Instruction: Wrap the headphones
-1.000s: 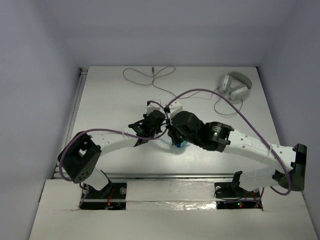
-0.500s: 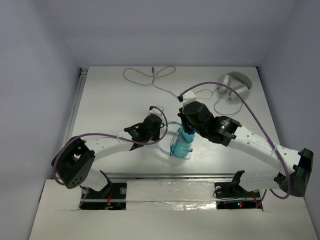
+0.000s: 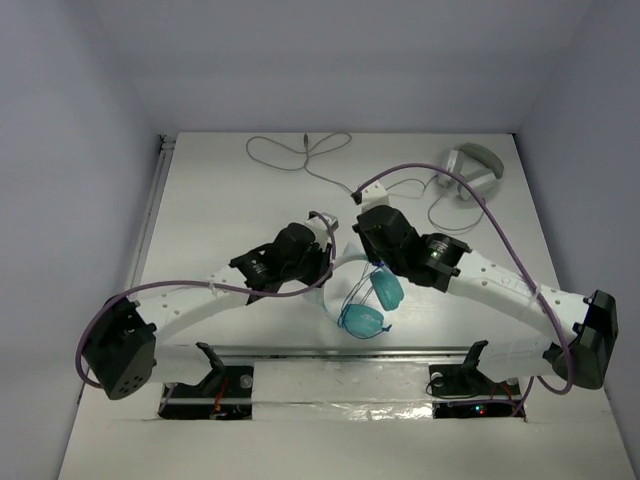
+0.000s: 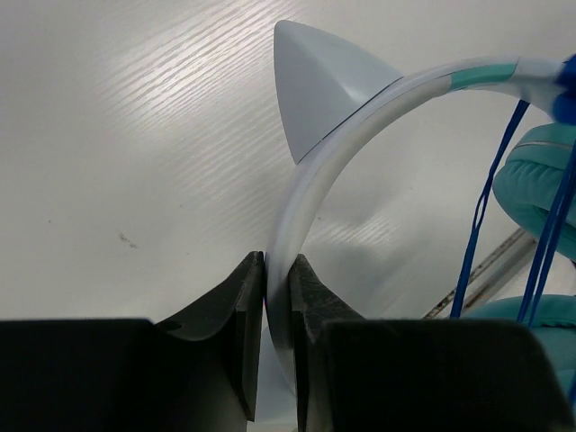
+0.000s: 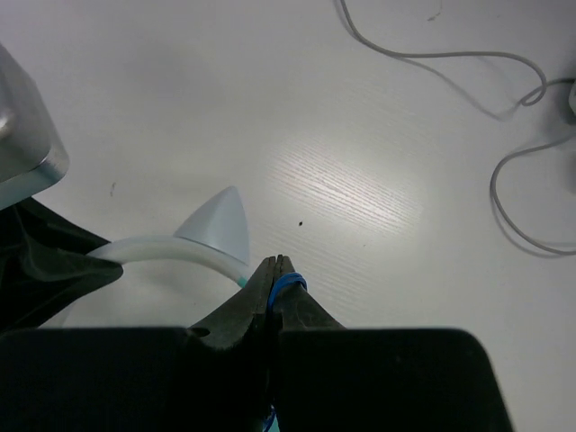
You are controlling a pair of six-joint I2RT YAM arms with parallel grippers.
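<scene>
The teal headphones (image 3: 372, 300) are held up over mid-table near the front, two ear cups with a pale headband (image 3: 345, 262) arching up to the left. My left gripper (image 3: 322, 262) is shut on the headband (image 4: 310, 180), which carries a pointed cat ear (image 4: 319, 85). My right gripper (image 3: 372, 262) is shut on the thin blue cable (image 5: 290, 283), looped over one finger beside the headband (image 5: 171, 247). Blue cable strands (image 4: 481, 207) hang by the teal ear cups (image 4: 540, 184).
Grey-white headphones (image 3: 472, 172) sit at the back right, their grey cable (image 3: 300, 155) trailing left along the back of the table; it also shows in the right wrist view (image 5: 432, 56). A rail (image 3: 150, 215) runs down the left edge.
The right gripper moved back and right from the ear cups, drawing the blue cable. The ear cups swung apart and now hang above the table. The left arm shifted forward, still holding the headband.
</scene>
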